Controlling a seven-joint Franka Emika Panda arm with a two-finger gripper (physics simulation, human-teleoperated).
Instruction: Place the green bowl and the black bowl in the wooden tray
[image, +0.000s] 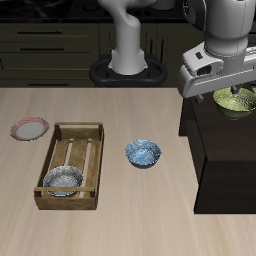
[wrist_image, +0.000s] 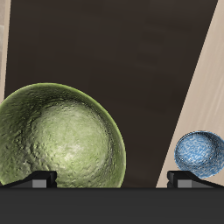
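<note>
The green bowl (wrist_image: 59, 136) sits on a dark stand (image: 225, 160) on the table. Our gripper (wrist_image: 112, 179) hangs right above it, fingers spread and grasping nothing, lined up to straddle its rim. The black bowl (image: 62, 181) already lies in the tray (image: 58, 140).

Blue-white patterned bowl (image: 143, 153) on table (image: 150, 220); pink-rimmed plate (image: 29, 129) near far corner.
</note>
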